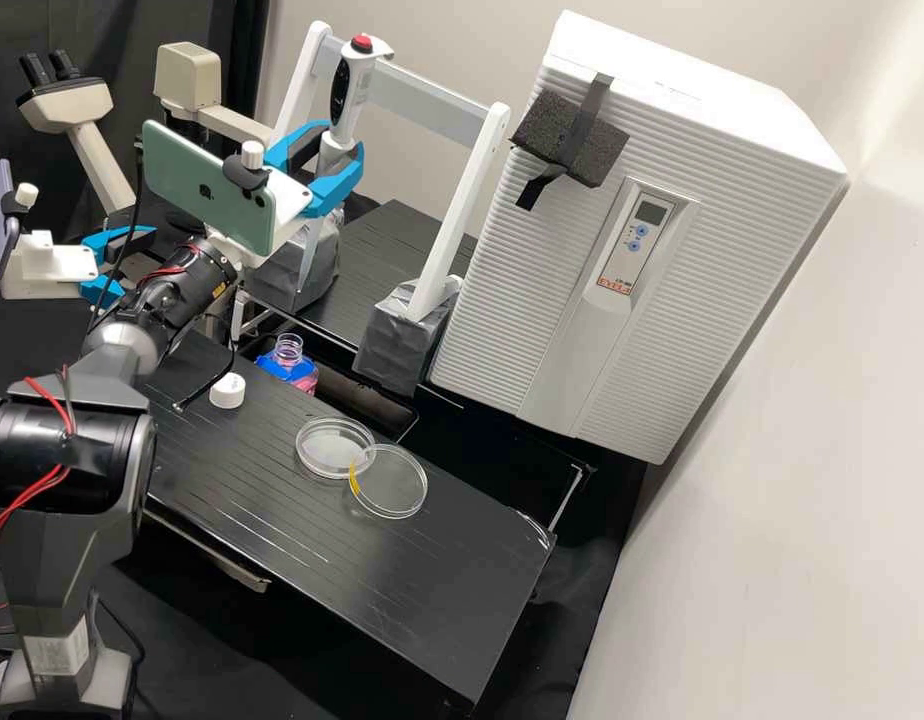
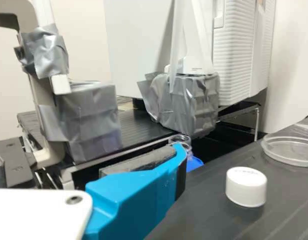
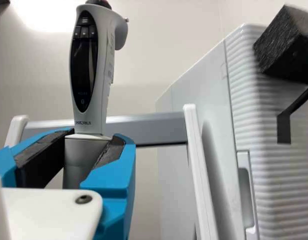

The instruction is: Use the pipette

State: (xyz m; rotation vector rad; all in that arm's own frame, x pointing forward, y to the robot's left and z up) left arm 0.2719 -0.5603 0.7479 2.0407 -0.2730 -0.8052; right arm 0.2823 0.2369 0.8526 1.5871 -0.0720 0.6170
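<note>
A grey-and-white pipette [image 1: 347,85] with a red button stands upright, high at the back of the bench. My right gripper [image 1: 327,175] is shut on its lower body, and the pipette [image 3: 91,75] rises between the two padded blue fingers [image 3: 114,165]. My left gripper [image 1: 102,265] hangs low at the left edge of the black tray [image 1: 412,590], open and holding nothing. One of its blue fingers [image 2: 144,192] shows close up. An uncapped bottle [image 1: 290,362] of pink liquid stands just behind the tray, with its white cap [image 1: 227,390] on the tray beside it. The bottle's rim [image 2: 183,140] peeks over that finger.
Two clear petri dish halves [image 1: 334,446] [image 1: 390,480] lie side by side mid-tray. A white frame on taped bases [image 1: 407,325] spans the back. A large white ribbed machine [image 1: 632,230] fills the right, and a microscope [image 1: 67,105] stands far left.
</note>
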